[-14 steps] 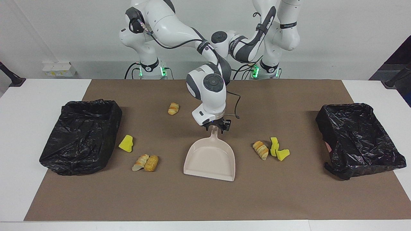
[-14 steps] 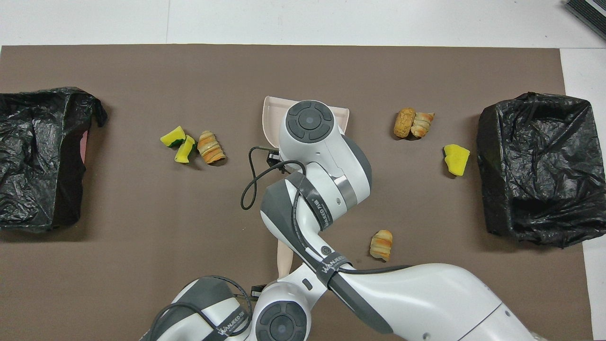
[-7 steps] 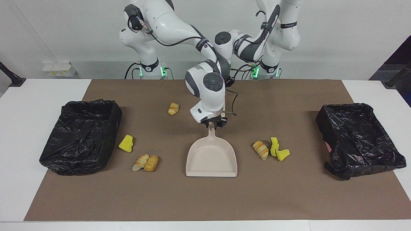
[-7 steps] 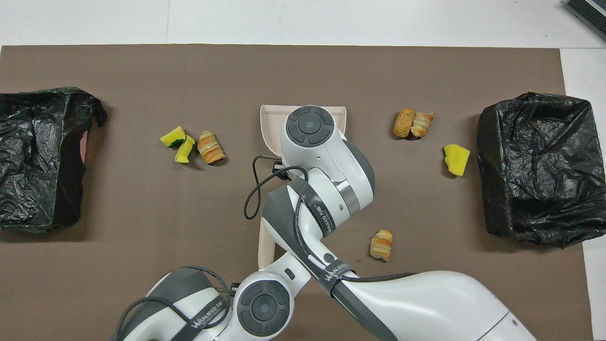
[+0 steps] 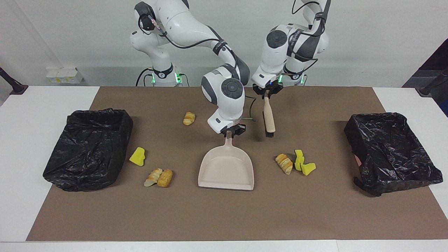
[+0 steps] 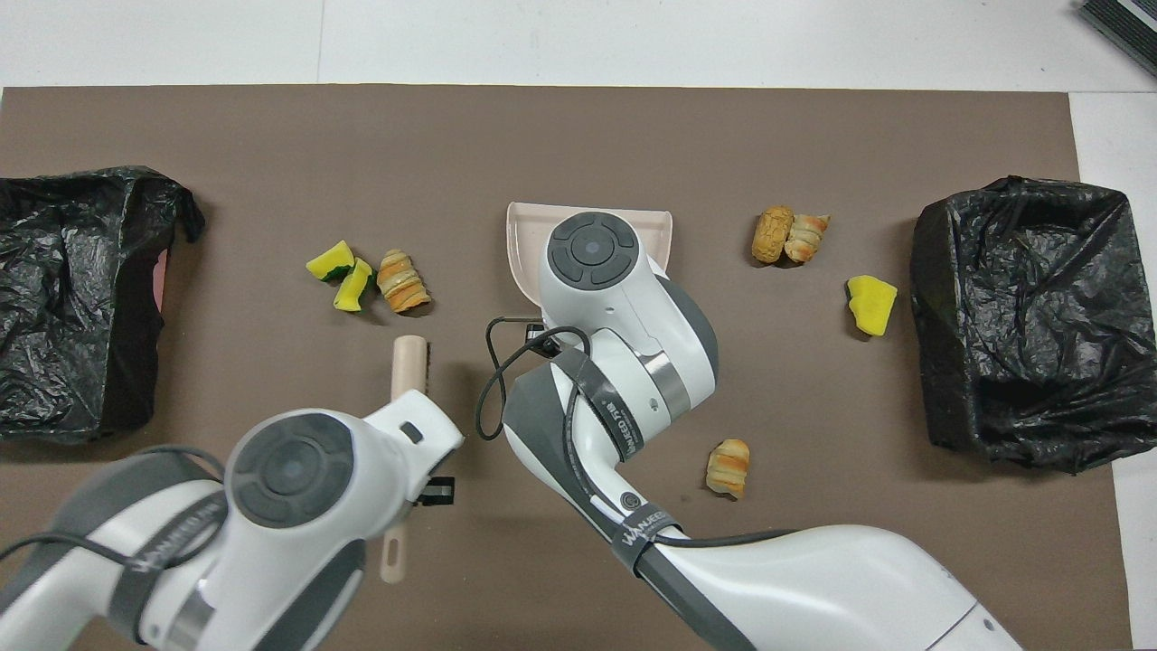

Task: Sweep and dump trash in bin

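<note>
Right hand (image 5: 231,131) pinches the dustpan (image 5: 226,168) handle tip; pan flat on the mat (image 5: 224,217), mouth facing away from the robots. Left hand (image 5: 266,91) pressed shut on the brush (image 5: 268,115) handle, brush hanging bristles down, off the mat, beside the pan handle.

Trash: roll and two sponge chunks (image 5: 295,163) clustered beside the pan, toward the left arm's end. Two rolls (image 5: 159,177) and one sponge (image 5: 138,156) toward the right arm's end. Lone roll (image 5: 189,118) nearer the robots.

Bins (image 5: 87,148) (image 5: 392,152), black-bagged, at either mat end. Bare mat between pan mouth and worktop (image 5: 42,101) edge.
</note>
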Robot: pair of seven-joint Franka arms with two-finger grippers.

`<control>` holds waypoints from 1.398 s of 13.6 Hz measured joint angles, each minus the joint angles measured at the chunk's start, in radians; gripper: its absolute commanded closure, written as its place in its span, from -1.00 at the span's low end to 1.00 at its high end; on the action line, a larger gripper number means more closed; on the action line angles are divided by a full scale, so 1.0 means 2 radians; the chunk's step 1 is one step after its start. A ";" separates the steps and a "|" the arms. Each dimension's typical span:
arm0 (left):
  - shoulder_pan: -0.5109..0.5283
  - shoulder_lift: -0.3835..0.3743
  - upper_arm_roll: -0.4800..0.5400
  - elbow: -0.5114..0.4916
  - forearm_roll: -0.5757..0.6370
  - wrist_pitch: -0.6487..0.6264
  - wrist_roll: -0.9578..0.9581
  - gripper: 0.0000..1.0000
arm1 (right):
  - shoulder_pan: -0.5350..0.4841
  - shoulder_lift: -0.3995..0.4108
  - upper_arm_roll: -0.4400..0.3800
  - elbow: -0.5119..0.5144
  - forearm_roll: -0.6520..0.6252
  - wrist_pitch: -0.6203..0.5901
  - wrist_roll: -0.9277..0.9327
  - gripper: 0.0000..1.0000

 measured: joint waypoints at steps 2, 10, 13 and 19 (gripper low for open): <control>0.059 0.000 0.002 0.013 0.014 -0.004 0.057 1.00 | -0.001 -0.001 -0.001 0.000 -0.002 -0.002 -0.010 1.00; 0.209 0.143 0.001 0.151 0.060 0.030 0.192 1.00 | -0.052 -0.067 -0.006 0.001 -0.006 -0.085 -0.329 1.00; 0.228 0.183 0.001 0.168 0.063 0.049 0.206 1.00 | -0.077 -0.074 -0.006 0.001 -0.040 -0.106 -0.487 1.00; 0.225 0.206 -0.011 0.151 0.037 0.057 0.201 1.00 | -0.065 -0.079 -0.002 -0.002 -0.120 -0.156 -0.635 1.00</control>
